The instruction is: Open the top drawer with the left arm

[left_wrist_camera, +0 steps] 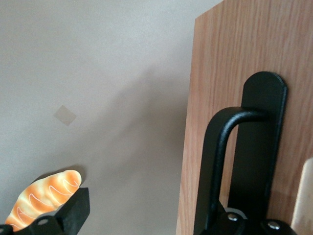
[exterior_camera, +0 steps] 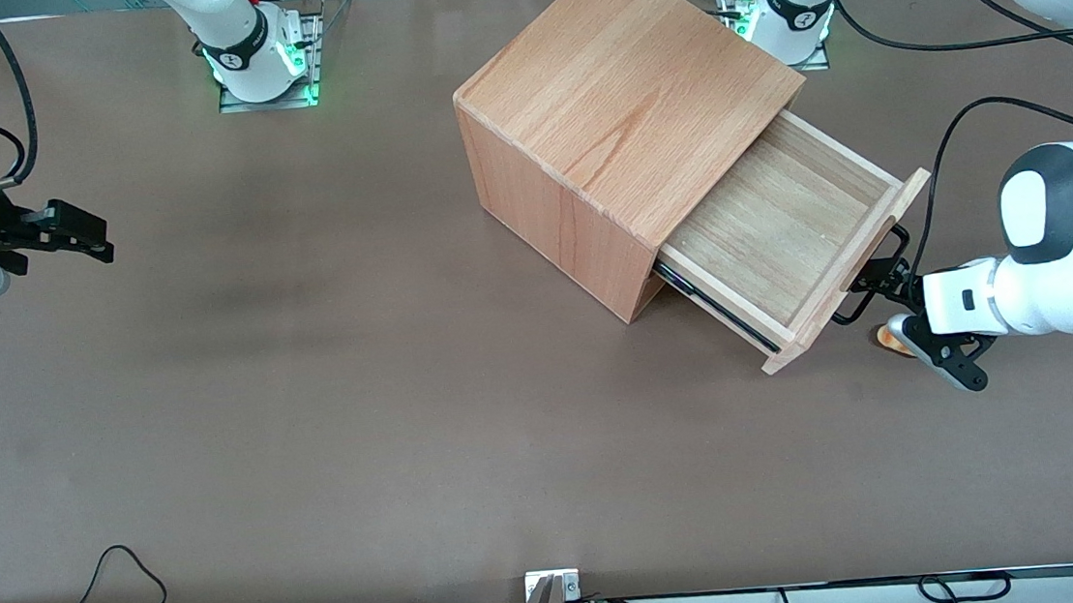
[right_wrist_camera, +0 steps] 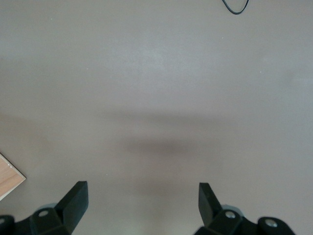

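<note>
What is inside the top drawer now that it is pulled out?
The visible part of the top drawer shows only bare wood. The part under the box top is hidden. The gripper is at the handle, in front of the drawer.

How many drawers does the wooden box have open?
1. The top drawer is pulled out of the wooden box, toward the working arm's end of the table. The left arm's pincer is at its black handle. Any lower drawers are hidden.
</note>
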